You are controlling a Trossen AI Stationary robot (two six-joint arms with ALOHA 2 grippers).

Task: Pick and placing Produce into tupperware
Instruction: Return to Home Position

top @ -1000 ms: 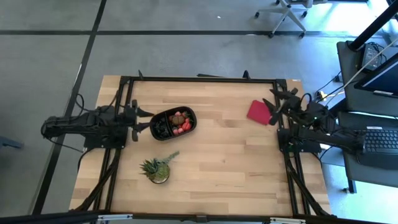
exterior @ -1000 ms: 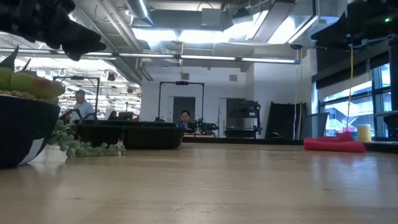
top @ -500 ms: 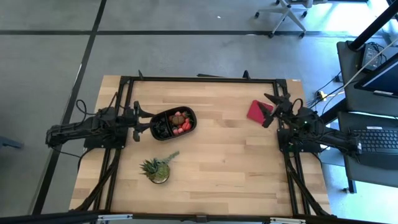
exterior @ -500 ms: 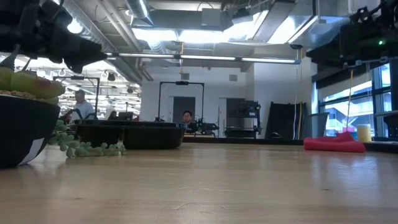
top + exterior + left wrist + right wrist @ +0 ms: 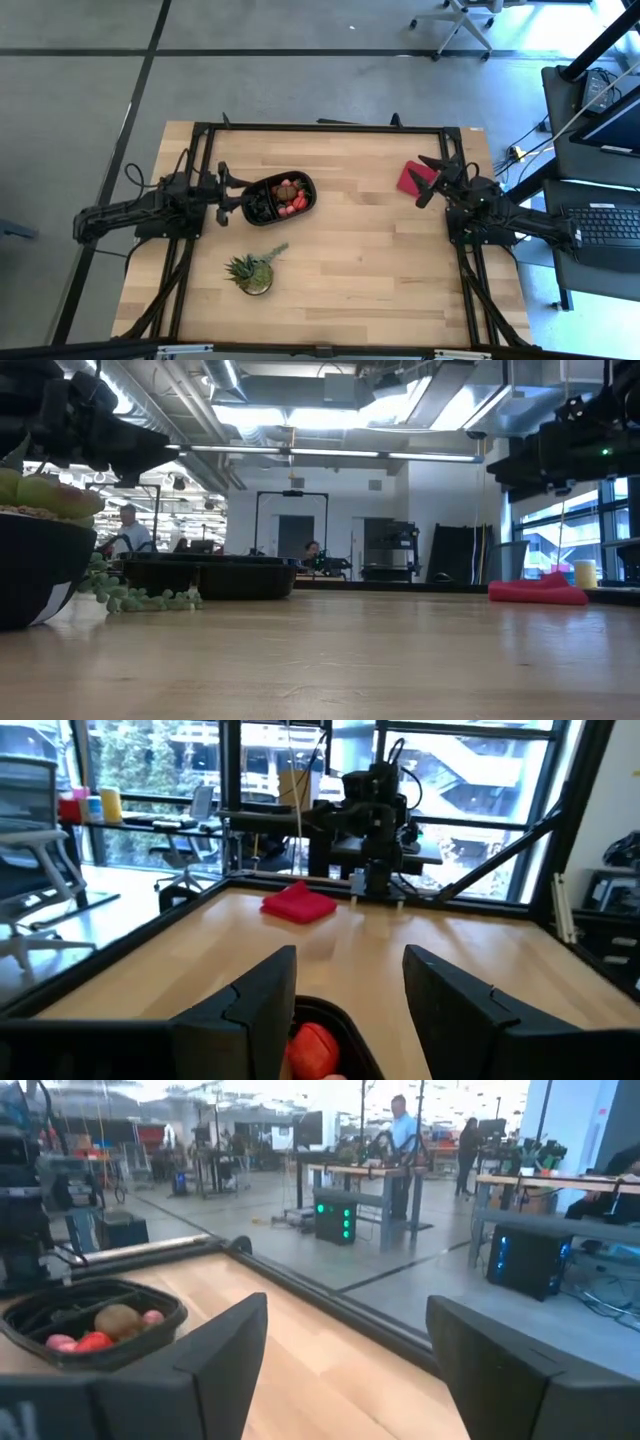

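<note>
produce (image 5: 292,196) in tupperware (image 5: 254,209); left jaws, right jaws apart.

Black rounded-oblong plastic tray (image 5: 256,208) lying flat, angled, on the wooden table (image 5: 380,260) left-of-centre. Holding small red fruit pieces (image 5: 297,204) plus one brown round piece (image 5: 288,189).

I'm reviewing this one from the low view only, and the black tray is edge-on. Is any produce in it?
Observer: Yes. From above, the tray holds red pieces and a brown kiwi.
Operator: Which arm is the dark shape at my top left?
Observer: It's the left arm. The left gripper is at the tray's left end, open and empty.
Operator: And the right one?
Observer: The right gripper is by the red cloth, fingers wide apart and holding nothing.
</note>
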